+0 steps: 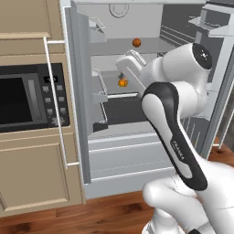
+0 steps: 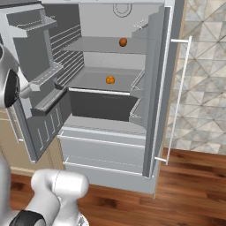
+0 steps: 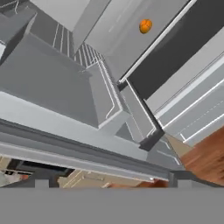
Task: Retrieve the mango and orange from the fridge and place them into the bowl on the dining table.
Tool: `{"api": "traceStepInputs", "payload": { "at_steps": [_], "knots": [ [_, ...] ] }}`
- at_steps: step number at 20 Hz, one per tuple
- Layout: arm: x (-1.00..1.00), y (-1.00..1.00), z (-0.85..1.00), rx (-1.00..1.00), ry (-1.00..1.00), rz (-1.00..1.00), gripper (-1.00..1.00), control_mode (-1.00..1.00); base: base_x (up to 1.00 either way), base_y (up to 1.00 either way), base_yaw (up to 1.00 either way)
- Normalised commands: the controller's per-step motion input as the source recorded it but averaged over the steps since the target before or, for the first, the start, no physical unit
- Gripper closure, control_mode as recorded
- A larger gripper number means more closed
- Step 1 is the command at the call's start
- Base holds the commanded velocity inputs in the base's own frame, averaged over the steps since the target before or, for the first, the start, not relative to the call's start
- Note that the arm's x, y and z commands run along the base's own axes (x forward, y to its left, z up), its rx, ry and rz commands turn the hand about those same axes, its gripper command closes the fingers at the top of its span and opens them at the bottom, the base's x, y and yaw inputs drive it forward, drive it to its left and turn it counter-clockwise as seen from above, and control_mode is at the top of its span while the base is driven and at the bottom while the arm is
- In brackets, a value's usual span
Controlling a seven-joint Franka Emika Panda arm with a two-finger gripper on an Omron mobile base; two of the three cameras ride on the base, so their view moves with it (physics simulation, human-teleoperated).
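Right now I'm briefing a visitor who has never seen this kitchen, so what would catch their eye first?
The fridge stands wide open, both doors swung out. Two small fruits glow against its grey interior: the mango on the upper shelf and the orange on the shelf below. In the left base view, the white arm rises in front.

Inside the tall pale grey double-door fridge (image 2: 110, 101), doors swung wide, a small rounded dark orange-brown mango (image 2: 123, 42) sits on an upper shelf, a bright orange ball (image 2: 110, 80) one shelf below, drawers beneath, a black-fronted microwave (image 1: 32, 96) to its left.
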Motion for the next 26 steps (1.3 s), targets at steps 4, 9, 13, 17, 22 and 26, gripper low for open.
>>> {"api": "traceStepInputs", "payload": {
  "at_steps": [4,9,13,17,22,26],
  "knots": [
    [-0.11,-0.91,-0.40,-0.36,-0.17,0.00,-1.00,-1.00,0.00,0.00,0.00],
    [-0.20,-0.67,-0.24,-0.23,-0.29,0.05,-1.00,-1.00,0.00,0.00,0.00],
    [-0.28,-0.54,-0.27,-0.21,-0.27,0.11,-1.00,-1.00,0.00,0.00,0.00],
    [-0.52,-0.47,0.00,-0.13,-0.10,0.12,-1.00,-1.00,0.00,0.00,0.00],
    [-0.45,-0.22,0.13,-0.10,0.00,0.01,-1.00,-1.00,0.00,0.00,0.00],
    [-0.31,-0.18,0.16,-0.11,0.04,0.00,-1.00,-1.00,0.00,0.00,0.00]
  ]
}}
